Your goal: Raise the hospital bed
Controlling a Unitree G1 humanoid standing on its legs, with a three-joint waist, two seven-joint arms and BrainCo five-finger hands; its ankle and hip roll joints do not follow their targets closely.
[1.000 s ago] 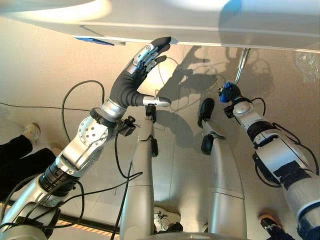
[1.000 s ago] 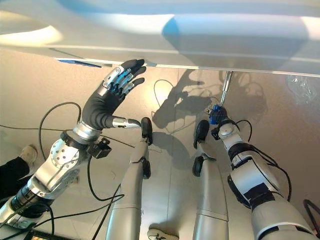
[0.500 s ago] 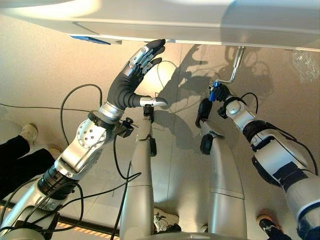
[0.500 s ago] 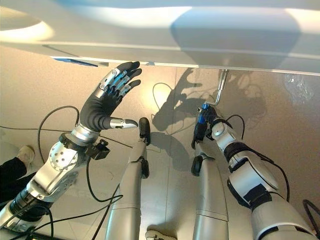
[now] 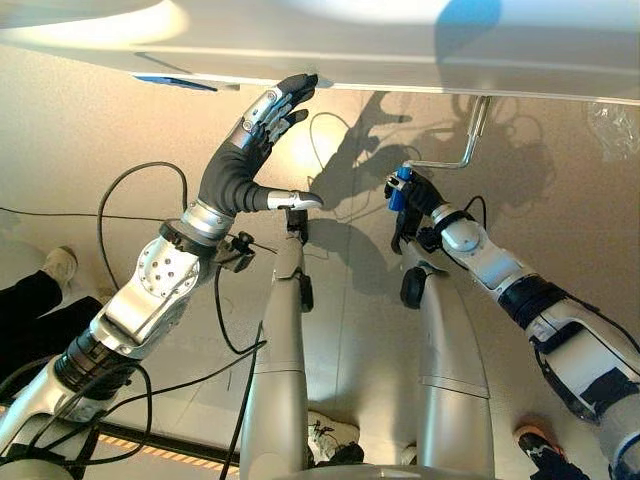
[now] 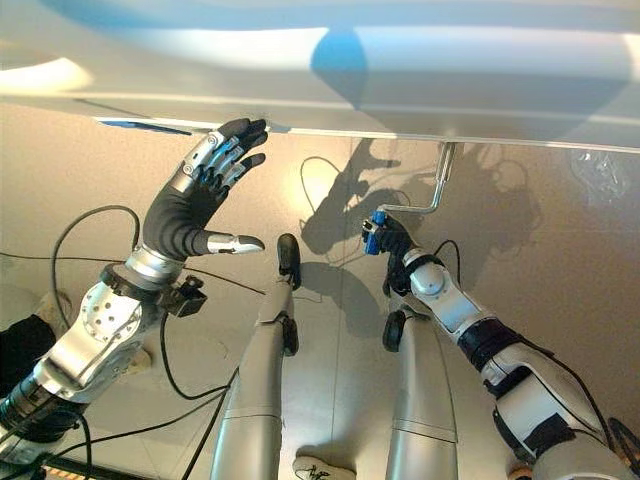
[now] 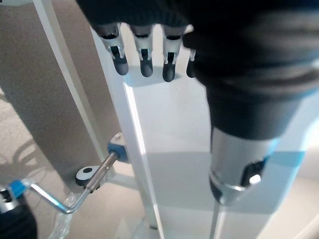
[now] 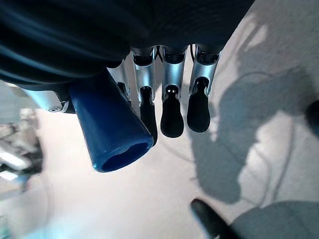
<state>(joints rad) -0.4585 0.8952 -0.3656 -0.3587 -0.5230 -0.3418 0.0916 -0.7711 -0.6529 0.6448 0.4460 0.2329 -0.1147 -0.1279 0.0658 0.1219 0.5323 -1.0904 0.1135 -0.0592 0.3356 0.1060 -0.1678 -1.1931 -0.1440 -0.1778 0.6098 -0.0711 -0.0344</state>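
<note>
The hospital bed's white end panel (image 5: 400, 60) spans the far side of both eye views. A silver crank rod (image 5: 470, 135) hangs from its underside and bends towards a blue grip (image 5: 399, 188). My right hand (image 5: 418, 205) is shut on that blue grip (image 8: 112, 129), fingers (image 8: 172, 109) curled beside it. My left hand (image 5: 245, 150) is open, its straight fingertips (image 7: 144, 55) touching the bed's lower edge (image 7: 169, 129). The left wrist view also shows the crank (image 7: 94, 174) at its pivot.
A person's dark trouser leg (image 5: 40, 310) and white shoe (image 5: 62, 262) are on the floor at the left. More shoes (image 5: 330, 435) lie near my feet, and an orange one (image 5: 540, 445) at the lower right. A clear plastic bag (image 5: 612, 125) lies on the floor at the right.
My right hand has swung the blue grip leftwards, turning the crank from hanging straight down to pointing left. The left hand stays at the bed's edge.
</note>
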